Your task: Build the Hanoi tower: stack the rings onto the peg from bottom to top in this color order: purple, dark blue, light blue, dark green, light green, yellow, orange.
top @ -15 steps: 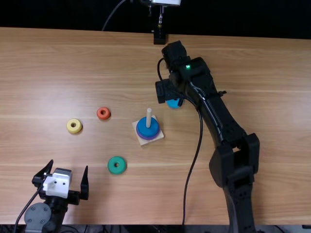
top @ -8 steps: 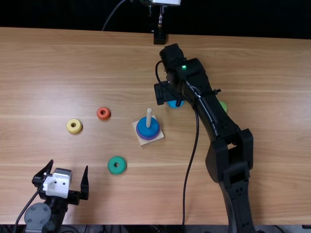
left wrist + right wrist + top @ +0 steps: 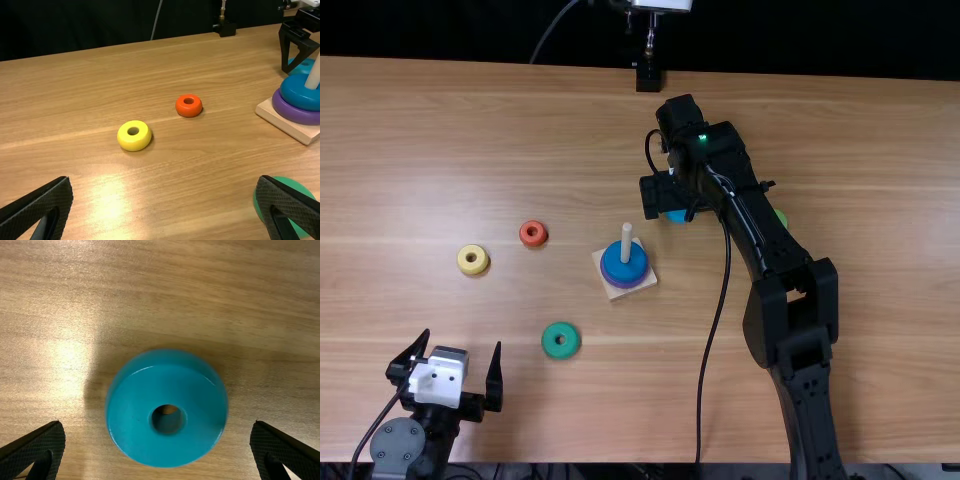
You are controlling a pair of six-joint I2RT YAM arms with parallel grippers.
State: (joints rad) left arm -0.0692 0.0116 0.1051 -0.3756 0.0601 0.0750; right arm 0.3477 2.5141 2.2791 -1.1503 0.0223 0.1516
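My right gripper (image 3: 671, 204): upper middle of the top view, spread wide, the light blue ring (image 3: 135, 422) in the gap between my fingers (image 3: 31, 449) with wood to either side, touching neither
Light blue ring: flat on the table (image 3: 520, 120), partly covered by me in the top view; my right wrist view gives me its whole face, hole and all
Right arm (image 3: 807, 345): slants down the right half of the top view until the bottom edge cuts it off, a black cable (image 3: 710, 345) beside it
Light green ring (image 3: 781, 217): right of the middle, just a sliver past that arm, the rest hidden behind it
Peg (image 3: 626, 242): centre of the frame, upright on a pale square base (image 3: 280, 120), its foot hidden inside the rings
Dark blue ring (image 3: 624, 273): around the peg, on top of the purple ring (image 3: 292, 111), which shows as a rim; the left wrist view's edge crops both
Dark green ring (image 3: 560, 352): lower middle, left of the base, whole from above; one left finger covers part of it in the left wrist view
Orange ring (image 3: 532, 242): left of centre, in full sight
Yellow ring (image 3: 472, 269): farther left, a little lower
My left gripper (image 3: 462, 340): lower left, wide apart and holding nothing, the arm behind it cropped by the bottom edge
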